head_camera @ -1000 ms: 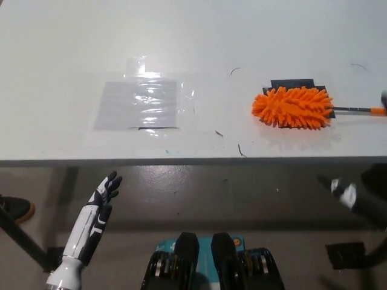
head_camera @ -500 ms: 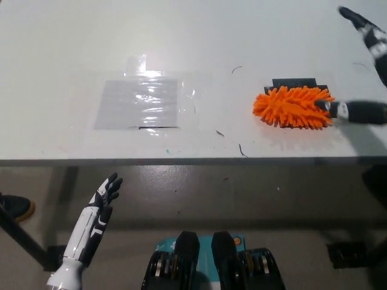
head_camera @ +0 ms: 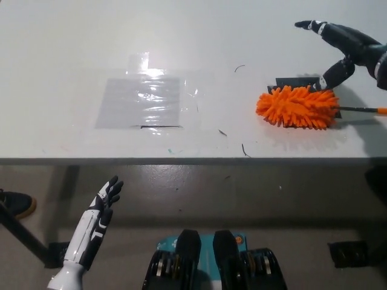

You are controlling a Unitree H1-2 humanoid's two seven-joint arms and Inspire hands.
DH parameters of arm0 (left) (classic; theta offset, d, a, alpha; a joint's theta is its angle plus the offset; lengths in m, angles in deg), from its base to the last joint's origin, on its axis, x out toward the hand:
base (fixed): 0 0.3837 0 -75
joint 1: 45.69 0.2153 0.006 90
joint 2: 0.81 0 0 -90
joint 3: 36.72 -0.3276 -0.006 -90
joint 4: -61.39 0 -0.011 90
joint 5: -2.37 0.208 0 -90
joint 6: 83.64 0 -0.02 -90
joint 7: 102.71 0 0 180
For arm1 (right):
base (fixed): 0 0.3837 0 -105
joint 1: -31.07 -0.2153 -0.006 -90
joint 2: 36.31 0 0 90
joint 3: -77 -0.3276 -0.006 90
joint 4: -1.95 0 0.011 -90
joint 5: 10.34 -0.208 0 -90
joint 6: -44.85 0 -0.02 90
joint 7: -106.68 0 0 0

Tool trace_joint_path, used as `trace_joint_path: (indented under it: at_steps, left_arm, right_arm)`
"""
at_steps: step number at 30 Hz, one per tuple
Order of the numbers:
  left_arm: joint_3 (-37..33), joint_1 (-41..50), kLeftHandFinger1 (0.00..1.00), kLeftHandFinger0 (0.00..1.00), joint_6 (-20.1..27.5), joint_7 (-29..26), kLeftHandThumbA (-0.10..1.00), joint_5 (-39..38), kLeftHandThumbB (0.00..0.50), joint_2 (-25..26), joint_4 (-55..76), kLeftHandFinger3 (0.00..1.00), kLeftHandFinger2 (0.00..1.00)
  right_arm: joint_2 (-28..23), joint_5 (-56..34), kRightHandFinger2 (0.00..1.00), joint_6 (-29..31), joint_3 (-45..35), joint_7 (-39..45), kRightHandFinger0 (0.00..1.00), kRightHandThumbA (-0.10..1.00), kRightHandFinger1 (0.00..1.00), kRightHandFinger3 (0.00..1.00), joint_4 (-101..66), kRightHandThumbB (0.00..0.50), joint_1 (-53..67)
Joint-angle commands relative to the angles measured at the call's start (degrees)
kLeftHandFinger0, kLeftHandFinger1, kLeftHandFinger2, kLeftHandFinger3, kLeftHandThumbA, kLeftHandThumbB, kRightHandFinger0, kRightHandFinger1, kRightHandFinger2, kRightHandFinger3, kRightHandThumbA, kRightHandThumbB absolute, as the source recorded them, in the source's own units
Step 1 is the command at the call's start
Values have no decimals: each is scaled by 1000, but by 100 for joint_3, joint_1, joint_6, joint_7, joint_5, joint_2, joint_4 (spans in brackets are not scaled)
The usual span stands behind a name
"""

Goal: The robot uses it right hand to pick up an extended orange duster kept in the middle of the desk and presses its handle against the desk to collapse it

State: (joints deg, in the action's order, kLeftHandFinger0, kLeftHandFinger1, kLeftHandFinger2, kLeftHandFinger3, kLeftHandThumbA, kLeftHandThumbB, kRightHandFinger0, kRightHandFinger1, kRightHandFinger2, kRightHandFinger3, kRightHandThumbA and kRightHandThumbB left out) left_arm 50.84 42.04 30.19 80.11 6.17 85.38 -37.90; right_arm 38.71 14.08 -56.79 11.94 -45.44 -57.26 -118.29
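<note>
White desk (head_camera: 72,72), orange duster (head_camera: 296,107), grey floor (head_camera: 242,193)

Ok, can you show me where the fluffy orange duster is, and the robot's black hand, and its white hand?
Orange duster (head_camera: 296,107), head view, middle of the fluffy head.
Black right hand (head_camera: 341,43), head view, middle of the hand above the duster.
White left hand (head_camera: 107,194), head view, middle of the hand below the desk edge.

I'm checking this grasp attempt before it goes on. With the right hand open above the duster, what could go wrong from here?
1. The right hand hovers open over the fluffy head of the orange duster, not its thin handle; closing here might grab only fibres.
2. The handle runs off the picture's right edge, so its end is unseen.
3. The left hand rests open below the desk edge and cannot steady anything.
</note>
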Motion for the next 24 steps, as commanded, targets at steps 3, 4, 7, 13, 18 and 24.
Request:
trace_joint_path:
  at_steps: [3,4,7,13,18,24]
  left_arm:
    - [36,20,1000,1000,303,16,1000,-56,176,-29,76,1000,1000]
    - [36,20,1000,1000,303,16,1000,-56,176,-29,76,1000,1000]
    - [48,-9,1000,1000,310,6,1000,-51,175,-24,39,1000,1000]
    - [45,16,1000,1000,301,32,1000,-100,192,-38,46,1000,1000]
    - [49,0,1000,1000,299,26,1000,-69,181,-21,34,1000,1000]
    - [47,6,1000,1000,274,39,1000,-99,182,-26,44,1000,1000]
  right_arm:
    - [68,377,1000,80,283,228,1000,1000,1000,1000,763,343,-695]
    - [68,376,1000,83,287,227,1000,1000,1000,1000,771,343,-698]
    - [251,385,1000,353,376,104,1000,1000,1000,1000,1385,378,-875]
    - [413,366,1000,503,442,254,1000,1000,1000,1000,1774,373,-962]
    - [542,353,1000,600,421,225,1000,1000,1000,1000,2092,396,-1061]
    - [672,357,1000,804,433,285,1000,1000,1000,1000,2457,402,-1234]
